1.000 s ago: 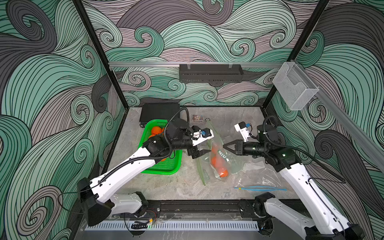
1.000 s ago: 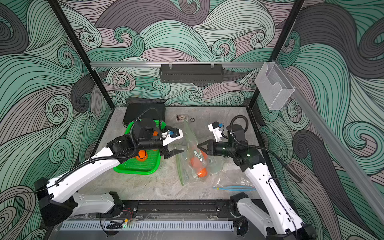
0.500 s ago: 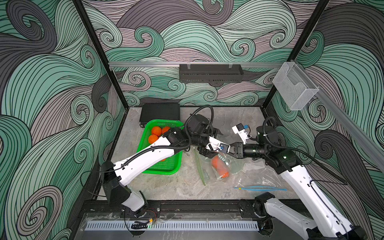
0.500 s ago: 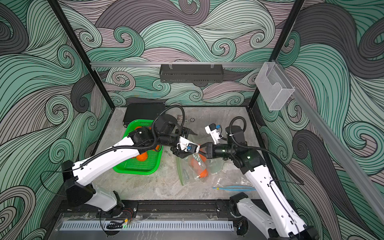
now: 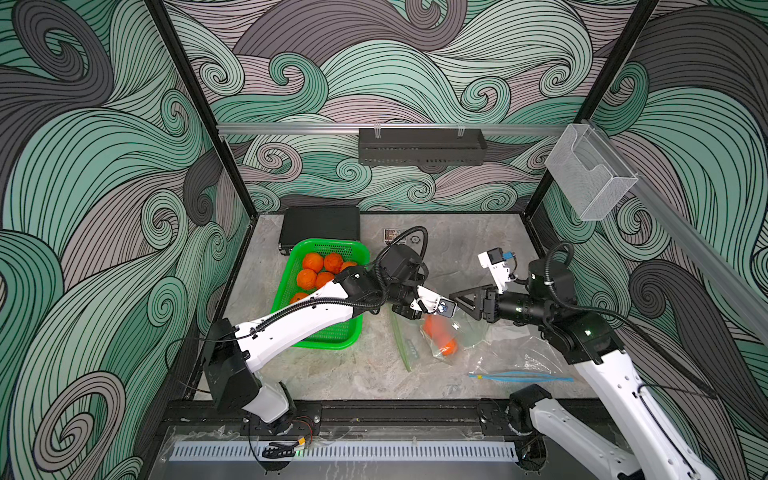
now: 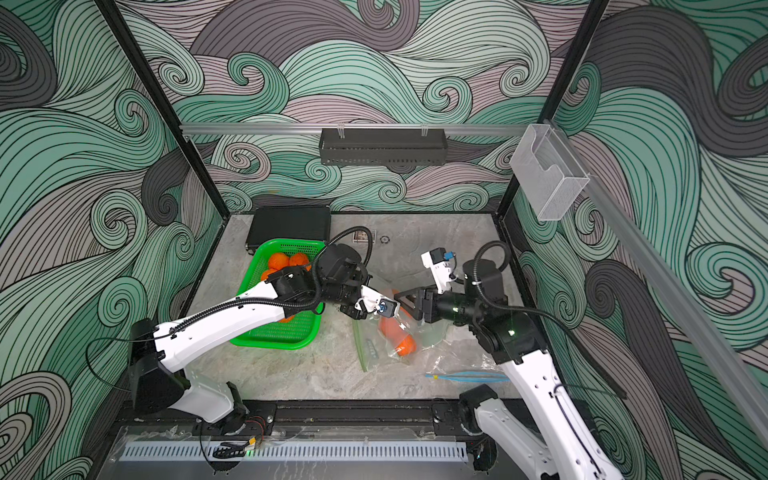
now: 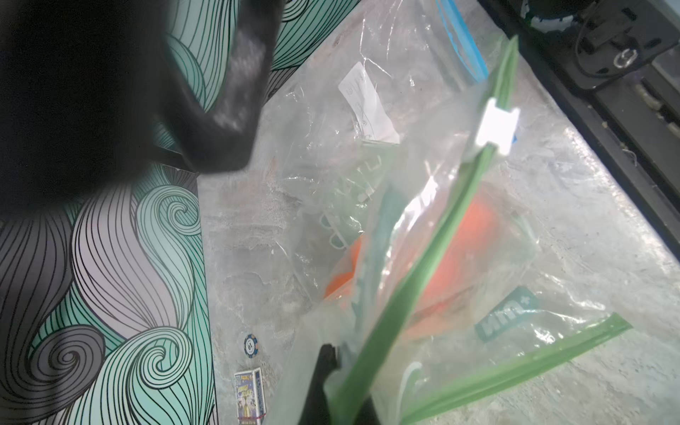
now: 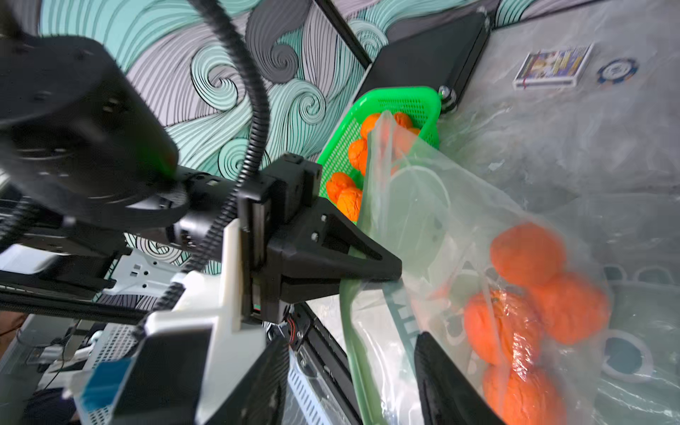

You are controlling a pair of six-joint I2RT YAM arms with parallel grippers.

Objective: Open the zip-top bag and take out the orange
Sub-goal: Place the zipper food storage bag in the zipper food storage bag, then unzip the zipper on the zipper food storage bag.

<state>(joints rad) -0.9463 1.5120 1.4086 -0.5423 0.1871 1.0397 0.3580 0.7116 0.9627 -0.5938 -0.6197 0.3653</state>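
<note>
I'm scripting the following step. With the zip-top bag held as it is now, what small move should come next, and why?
Probably move the open right gripper to the white slider on the zip rim, to grip it and open the zip. The left gripper is shut on the green zip rim and lifts it. In the left wrist view the held rim is one closed strip with the slider near its end, so the mouth looks shut.
</note>
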